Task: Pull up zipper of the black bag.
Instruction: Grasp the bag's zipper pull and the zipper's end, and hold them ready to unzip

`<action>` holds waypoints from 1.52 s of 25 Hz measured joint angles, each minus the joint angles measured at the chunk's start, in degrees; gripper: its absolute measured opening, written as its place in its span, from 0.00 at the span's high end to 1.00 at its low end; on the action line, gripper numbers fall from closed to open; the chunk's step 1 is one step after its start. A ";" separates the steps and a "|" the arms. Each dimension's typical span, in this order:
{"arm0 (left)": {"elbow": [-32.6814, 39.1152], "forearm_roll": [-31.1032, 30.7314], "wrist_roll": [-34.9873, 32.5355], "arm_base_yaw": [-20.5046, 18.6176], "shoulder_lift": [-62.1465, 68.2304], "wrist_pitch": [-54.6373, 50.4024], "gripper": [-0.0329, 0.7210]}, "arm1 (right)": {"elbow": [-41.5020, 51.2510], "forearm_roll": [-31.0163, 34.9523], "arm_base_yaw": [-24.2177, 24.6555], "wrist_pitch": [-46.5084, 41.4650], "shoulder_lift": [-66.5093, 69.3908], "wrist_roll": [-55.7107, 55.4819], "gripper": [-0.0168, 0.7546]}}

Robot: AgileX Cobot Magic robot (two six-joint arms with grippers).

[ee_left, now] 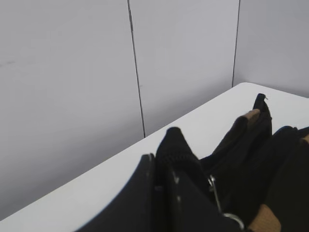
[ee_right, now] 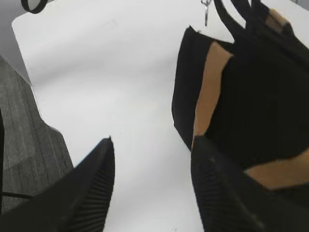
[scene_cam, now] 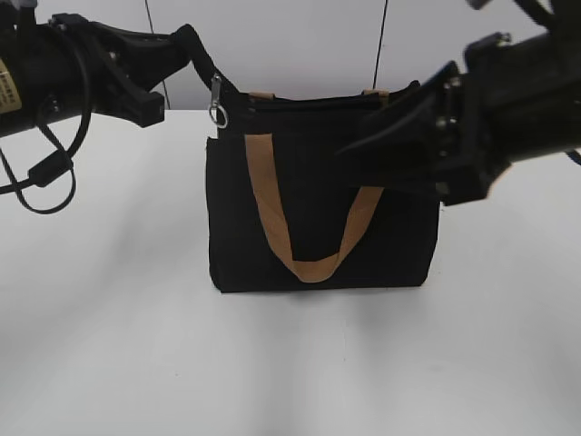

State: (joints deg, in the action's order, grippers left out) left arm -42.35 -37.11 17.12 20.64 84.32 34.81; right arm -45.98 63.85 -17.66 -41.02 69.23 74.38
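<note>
My left gripper (scene_cam: 186, 45) pinches the fabric tab at the top left corner of the rectangular black fabric bag (scene_cam: 318, 245) standing on the white table (scene_cam: 109, 345). The small silver ring-pull zipper (scene_cam: 216, 103) hangs just below that corner. My right gripper (ee_right: 152, 186) is spread beside the bag's front; if it closes on the tan strap instead of the pull, or the tab slips, the bag could topple.

Left gripper (scene_cam: 186, 50) closed, pinching fabric at upper left, arm reaching in horizontally. Right gripper (ee_right: 152, 188) jaws spread apart, arm angled in from right.
</note>
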 joint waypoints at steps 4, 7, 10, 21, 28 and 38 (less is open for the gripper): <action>0.00 0.00 0.00 0.00 0.00 0.11 0.95 | -7.25 0.42 -4.99 2.19 8.52 4.49 0.46; 0.00 0.00 0.00 0.00 0.00 0.39 0.95 | -12.31 0.49 -7.77 3.61 14.20 6.39 0.46; 0.00 0.06 0.00 0.00 0.00 0.39 0.95 | -16.75 0.54 -9.45 4.18 19.68 7.04 0.46; 0.00 0.11 0.00 0.00 0.00 1.95 0.95 | -24.93 2.75 -10.42 5.96 32.06 7.17 0.51; 0.00 0.11 0.00 0.00 0.00 2.08 0.95 | -25.18 3.32 -10.42 8.30 34.06 7.22 0.54; 0.00 0.11 0.00 0.02 0.00 2.08 0.95 | -25.30 6.45 -10.42 10.63 34.06 7.22 0.54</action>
State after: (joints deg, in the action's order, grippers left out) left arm -42.35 -37.00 17.12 20.65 84.32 36.89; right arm -71.27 70.30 -28.08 -30.38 103.29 81.60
